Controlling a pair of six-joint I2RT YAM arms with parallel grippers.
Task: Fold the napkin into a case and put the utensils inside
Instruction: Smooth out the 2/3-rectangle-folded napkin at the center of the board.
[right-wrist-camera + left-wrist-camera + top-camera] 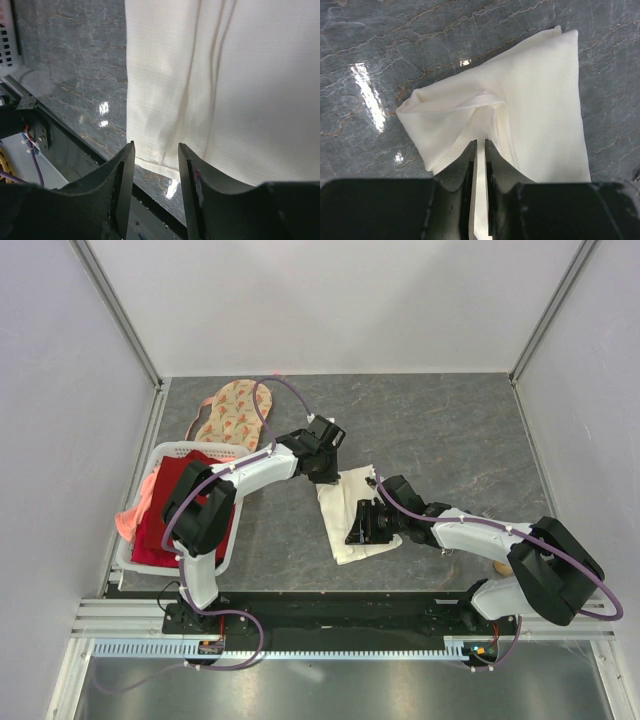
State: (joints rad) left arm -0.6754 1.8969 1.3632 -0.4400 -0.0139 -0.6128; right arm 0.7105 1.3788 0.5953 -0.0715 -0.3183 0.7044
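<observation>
Lying on the grey counter (450, 440) between the two arms is one napkin (340, 508), cream-white and folded into a layered oblong. Its long axis runs from the far side toward the arm bases, with the near end leaning a little to the right. The far end is the looser one: in the left wrist view a fold bulges up there and one corner splays out to the side.

Two pincers work over it, one at each end. The left pincer (325, 472) sits at the far end, its jaws drawn almost together with a thin strip of white showing in the slit between them — whether it is actually pinching the cloth I cannot tell. The right pincer (155, 160) hangs over the near part of the napkin, jaws parted and released, with nothing between them.

On the left stands one white basket (170, 452) holding one red cloth (175, 500) — a pink cloth (130, 518) droops over its outer rim. One floral-print cloth (235, 415) lies just beyond the basket.
</observation>
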